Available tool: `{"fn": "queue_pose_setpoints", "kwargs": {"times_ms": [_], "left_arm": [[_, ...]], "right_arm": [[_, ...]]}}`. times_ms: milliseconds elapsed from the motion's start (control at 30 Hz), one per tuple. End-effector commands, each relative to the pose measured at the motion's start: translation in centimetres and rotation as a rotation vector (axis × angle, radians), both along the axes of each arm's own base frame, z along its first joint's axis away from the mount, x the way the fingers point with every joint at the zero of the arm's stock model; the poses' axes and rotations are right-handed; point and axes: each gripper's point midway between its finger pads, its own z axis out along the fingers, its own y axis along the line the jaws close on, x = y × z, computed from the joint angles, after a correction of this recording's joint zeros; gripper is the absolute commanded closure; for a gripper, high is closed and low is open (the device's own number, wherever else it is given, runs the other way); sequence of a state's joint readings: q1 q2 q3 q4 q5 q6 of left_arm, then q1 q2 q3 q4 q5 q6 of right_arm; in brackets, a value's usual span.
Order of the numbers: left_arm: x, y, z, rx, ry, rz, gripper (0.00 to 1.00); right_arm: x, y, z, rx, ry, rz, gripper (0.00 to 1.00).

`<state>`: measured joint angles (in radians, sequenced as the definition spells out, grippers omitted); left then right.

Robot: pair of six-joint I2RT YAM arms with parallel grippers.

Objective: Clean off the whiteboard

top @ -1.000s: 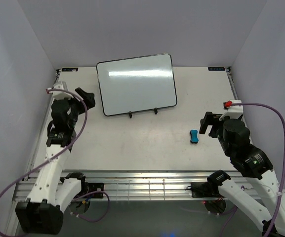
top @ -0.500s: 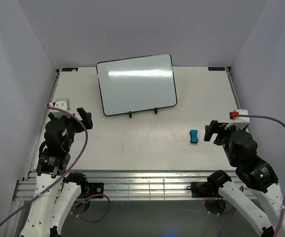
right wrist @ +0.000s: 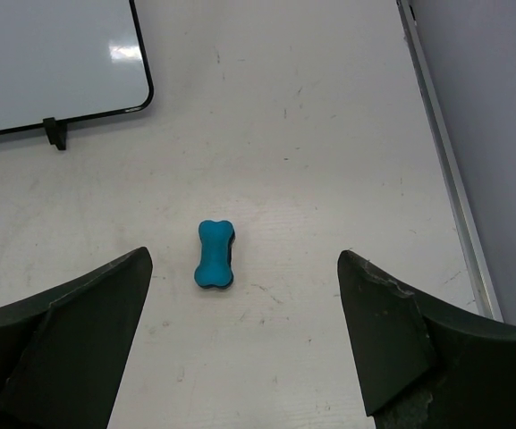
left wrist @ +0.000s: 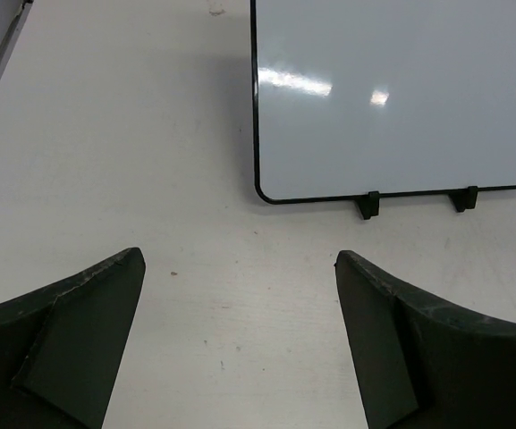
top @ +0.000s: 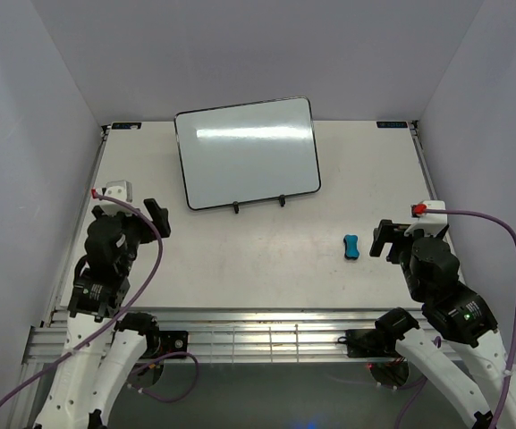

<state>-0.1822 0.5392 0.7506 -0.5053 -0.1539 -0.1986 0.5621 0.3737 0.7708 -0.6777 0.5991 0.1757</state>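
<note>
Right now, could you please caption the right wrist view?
Open right gripper frames the blue eraser; blank whiteboard at upper left.

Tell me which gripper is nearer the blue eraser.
Right. The right gripper is high above the table near the eraser, open toward it without touching. The left gripper is far across the table, facing the whiteboard.

The white table (top: 266,259) carries the whiteboard (top: 247,152) and a blue eraser (top: 351,247).

The top camera looked down from behind on the whole table (top: 266,259); both raised wrist cameras faced down, sharing the whiteboard (top: 246,154).
</note>
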Motion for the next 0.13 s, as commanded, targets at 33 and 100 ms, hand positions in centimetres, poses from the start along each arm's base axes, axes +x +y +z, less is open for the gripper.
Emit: {"fn": "queue_pose_setpoints", "kwargs": {"times_ms": [33, 100], "left_arm": [[0.13, 0.13, -0.02, 0.016, -0.010, 0.006, 0.02], [0.09, 0.26, -0.01, 0.011, -0.014, 0.016, 0.02]], "right_arm": [[0.52, -0.31, 1.72, 0.016, -0.064, -0.027, 0.10], [0.63, -0.31, 1.53, 0.010, -0.058, -0.030, 0.10]]}}
